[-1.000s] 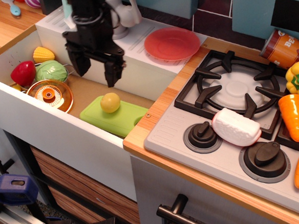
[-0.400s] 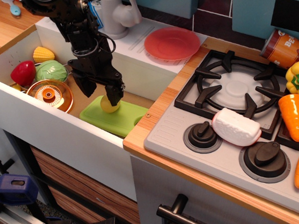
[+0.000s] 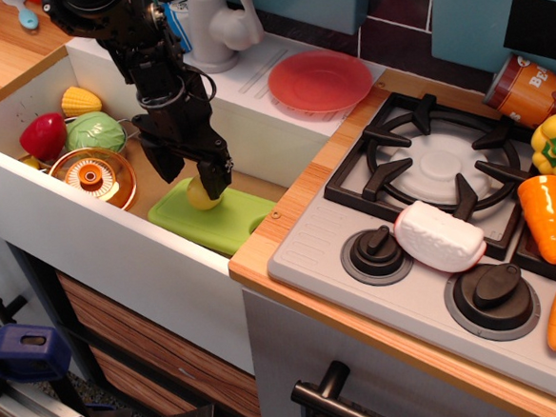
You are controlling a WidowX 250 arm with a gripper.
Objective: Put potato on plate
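Hand [image 3: 196,179] spread open, fingers straddling the potato [image 3: 199,197] on the green board [image 3: 231,217]

Arm: black throughout, matte to slightly glossy finish, built of blocky segments joined in a chain. Upper housing is bulky and rounded, with a light blue-and-white package standing behind it. Thin black cables loop along the mid section. Tool [image 3: 191,176]: black, two broad tapering fingers [image 3: 215,173] with flat inner faces, mounted on a squarish black wrist block. No legible markings can be made out; small screw heads show on the wrist block and right finger.
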